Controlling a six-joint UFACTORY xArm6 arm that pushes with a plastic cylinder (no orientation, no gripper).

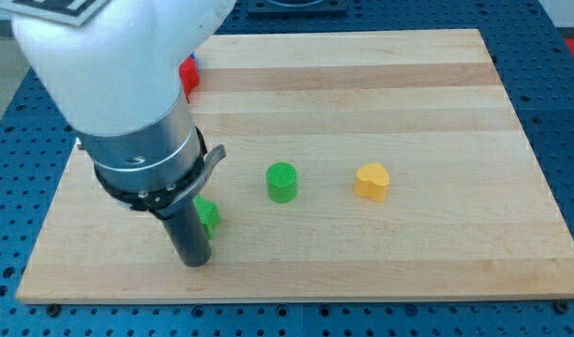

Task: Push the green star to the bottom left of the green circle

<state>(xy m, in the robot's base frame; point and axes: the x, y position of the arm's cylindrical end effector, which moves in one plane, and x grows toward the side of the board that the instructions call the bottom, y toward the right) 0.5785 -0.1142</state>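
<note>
The green star (210,216) lies on the wooden board, to the lower left of the green circle (282,182), and the arm partly hides it. My tip (195,261) is down on the board, right against the star's lower left side. The green circle stands near the board's middle. A small gap of bare wood separates the star from the circle.
A yellow heart-shaped block (372,182) sits to the right of the green circle. A red block (188,75) shows at the view's top left, mostly hidden behind the arm. The board's front edge (296,298) runs just below my tip.
</note>
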